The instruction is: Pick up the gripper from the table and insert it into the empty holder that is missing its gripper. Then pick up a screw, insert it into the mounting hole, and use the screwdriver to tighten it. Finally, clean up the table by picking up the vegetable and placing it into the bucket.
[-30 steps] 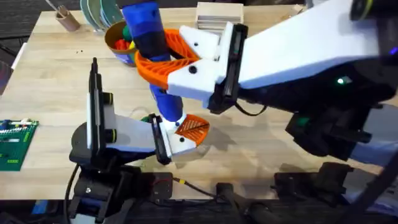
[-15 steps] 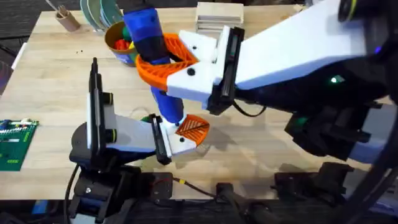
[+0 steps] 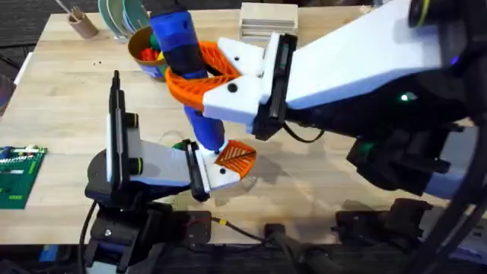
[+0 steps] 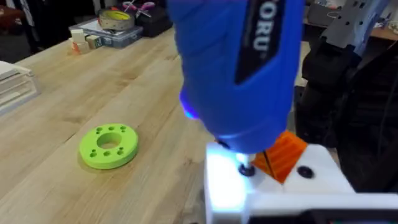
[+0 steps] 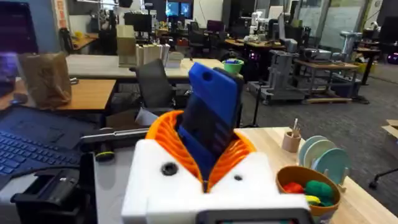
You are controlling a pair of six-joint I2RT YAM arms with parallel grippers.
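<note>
Table (image 3: pixel 68 91): pale wood, its near edge hidden under both arms.
Right gripper (image 3: pixel 199 74): orange pads clamped on the screwdriver (image 3: pixel 183 53), which stands tilted; no clear shift from a second ago.
Left gripper (image 3: pixel 221 164): cannot tell its opening; it sits at the driver's tip.
Holder (image 4: pixel 273 190): bit (image 4: pixel 247 168) down on its white face, orange gripper (image 4: pixel 285 155) seated beside.
Bucket (image 3: pixel 141 47): half hidden behind the screwdriver.
Vegetable (image 3: pixel 179 144): a green sliver beside the driver's tip.

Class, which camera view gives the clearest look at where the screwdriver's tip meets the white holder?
The left wrist view: the screwdriver descends to its metal tip at the holder, close up. The overhead view shows the whole tool held by the right gripper, its tip small. The right wrist view shows its upper body between the orange pads.
</note>
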